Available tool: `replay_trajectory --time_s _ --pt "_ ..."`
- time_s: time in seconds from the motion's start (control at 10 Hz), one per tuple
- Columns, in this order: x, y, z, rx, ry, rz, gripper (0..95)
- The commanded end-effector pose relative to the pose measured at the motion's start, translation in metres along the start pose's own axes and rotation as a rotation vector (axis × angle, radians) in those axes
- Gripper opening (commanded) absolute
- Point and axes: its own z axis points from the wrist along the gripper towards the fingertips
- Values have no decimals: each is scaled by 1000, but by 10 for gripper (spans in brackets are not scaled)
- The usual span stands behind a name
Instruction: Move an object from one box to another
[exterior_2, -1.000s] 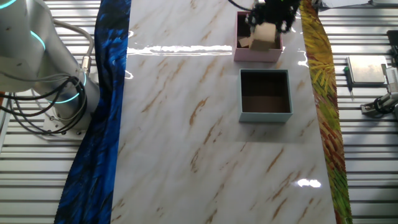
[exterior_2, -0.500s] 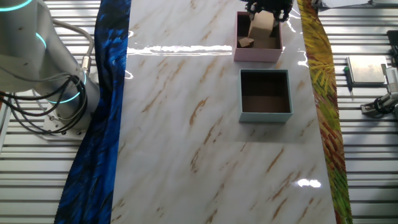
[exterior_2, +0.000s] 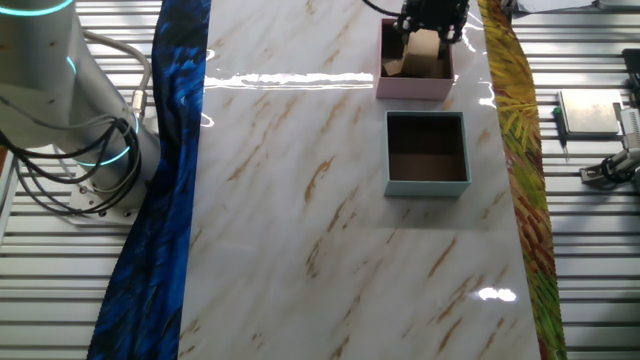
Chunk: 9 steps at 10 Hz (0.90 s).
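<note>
The pink-walled box (exterior_2: 414, 86) stands at the far edge of the marble table. My gripper (exterior_2: 431, 24) hangs over it, its dark fingers on either side of a tan block (exterior_2: 426, 48) that sits inside the box's walls. It appears shut on the block. A smaller tan piece (exterior_2: 392, 67) lies in the box's left corner. The grey-blue box (exterior_2: 427, 183) with brown lining stands just in front of the pink one and is empty.
The robot base (exterior_2: 60, 100) with its cables stands at the left. A blue cloth strip (exterior_2: 165, 180) runs along the table's left side and a yellow-green strip (exterior_2: 525, 170) along the right. Metal parts (exterior_2: 590, 115) lie at the far right.
The gripper and tan block rose a little within the pink box, then the gripper came back down over the block. The grey-blue box has not moved.
</note>
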Motion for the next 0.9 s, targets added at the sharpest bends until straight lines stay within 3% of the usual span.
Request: replay_trajectory --time_s 0.1,0.2,0.3,0.6,0.9 --pt "-1 4 10 -2 -9 -7 0" --pt "-2 4 11 -7 -9 -25 570" --pt "-2 4 11 -7 -9 -33 950" --pt "0 4 9 -7 -22 -38 950" --pt "17 5 -4 -14 -38 -58 950"
